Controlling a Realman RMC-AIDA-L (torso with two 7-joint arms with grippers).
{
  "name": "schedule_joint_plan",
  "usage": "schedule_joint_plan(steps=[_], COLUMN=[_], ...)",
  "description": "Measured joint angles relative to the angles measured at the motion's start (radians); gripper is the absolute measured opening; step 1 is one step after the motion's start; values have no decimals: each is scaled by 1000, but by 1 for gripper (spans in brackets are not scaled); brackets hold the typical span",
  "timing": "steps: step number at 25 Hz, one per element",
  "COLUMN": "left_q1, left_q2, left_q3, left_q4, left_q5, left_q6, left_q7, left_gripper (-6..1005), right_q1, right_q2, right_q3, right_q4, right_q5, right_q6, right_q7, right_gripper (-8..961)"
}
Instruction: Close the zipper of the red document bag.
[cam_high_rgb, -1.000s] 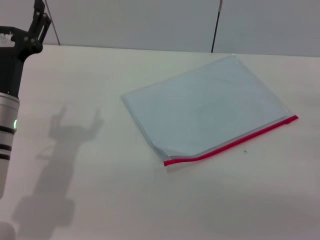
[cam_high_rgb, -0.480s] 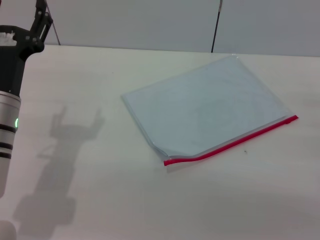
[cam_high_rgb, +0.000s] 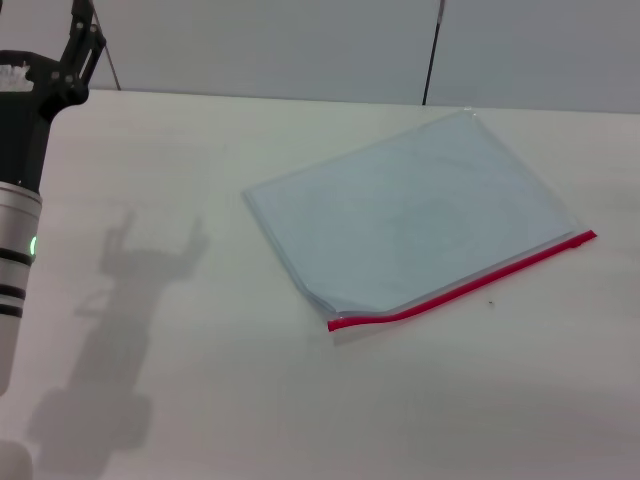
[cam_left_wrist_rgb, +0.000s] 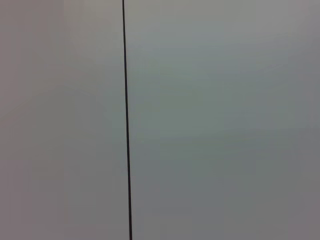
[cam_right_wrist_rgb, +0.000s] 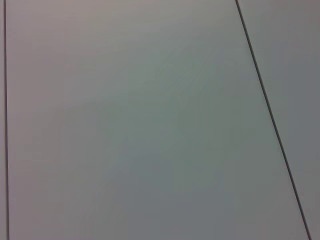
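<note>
The red document bag (cam_high_rgb: 415, 215) lies flat on the white table (cam_high_rgb: 200, 400), right of centre in the head view. It is a translucent pale blue-grey pouch turned at an angle. The zipper (cam_high_rgb: 470, 285) is a thin red strip along the bag's near long edge, running from the near left corner up to the right corner. Near its left end the strip curves and the pouch edge lifts a little. My left gripper (cam_high_rgb: 72, 35) is raised at the far left, well away from the bag, and its shadow (cam_high_rgb: 150, 250) shows two spread fingers. My right gripper is out of view.
Both wrist views show only a plain grey wall with thin dark seams (cam_left_wrist_rgb: 126, 120). The table's far edge (cam_high_rgb: 300, 98) meets the wall behind the bag. A small dark speck (cam_high_rgb: 490, 303) lies just in front of the zipper.
The left arm has shifted very slightly. The bag has not moved.
</note>
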Motion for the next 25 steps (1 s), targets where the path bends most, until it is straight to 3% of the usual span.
schedule_joint_plan(steps=[25], left_q1=[2], left_q2=[-2], left_q3=[0], left_q4=[0], left_q5=[0], left_q6=[-4], left_q7=[0], left_gripper=[894], right_q1=[0], right_q2=[0], right_q3=[0], right_q4=[3], right_q5=[0], right_q6=[0], right_q7=[0], right_gripper=[805])
